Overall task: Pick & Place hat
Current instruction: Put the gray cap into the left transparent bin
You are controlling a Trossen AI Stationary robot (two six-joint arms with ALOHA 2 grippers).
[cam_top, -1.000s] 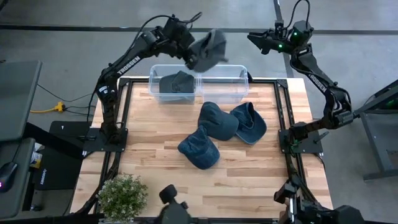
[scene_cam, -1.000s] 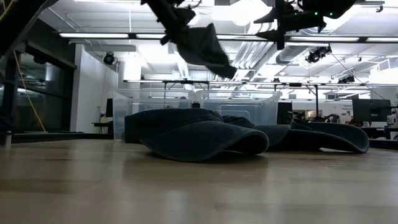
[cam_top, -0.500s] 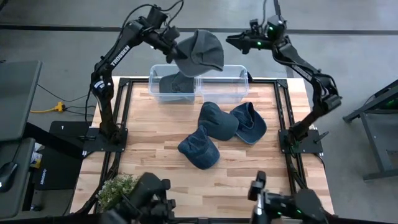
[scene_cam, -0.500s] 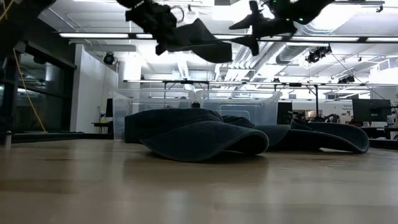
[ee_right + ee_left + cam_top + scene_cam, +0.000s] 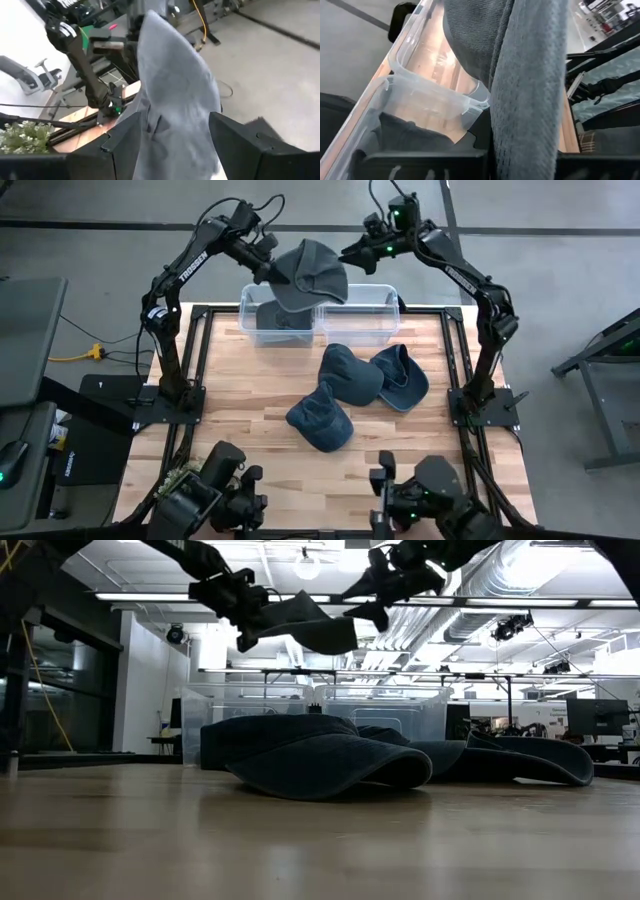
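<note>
Left gripper (image 5: 268, 268) is clamped on one edge of the grey cap (image 5: 310, 272), holding it in the air above the clear bin (image 5: 385, 302) at the table's far edge. Right gripper (image 5: 350, 253) hangs with fingers spread just beside the cap's opposite edge, not yet touching as far as the high view shows (its wrist view has the fabric between its fingers). The cap's long axis runs roughly level from one gripper to the other. One cap (image 5: 282, 317) already lies in the bin; three (image 5: 350, 373) remain on the table.
</note>
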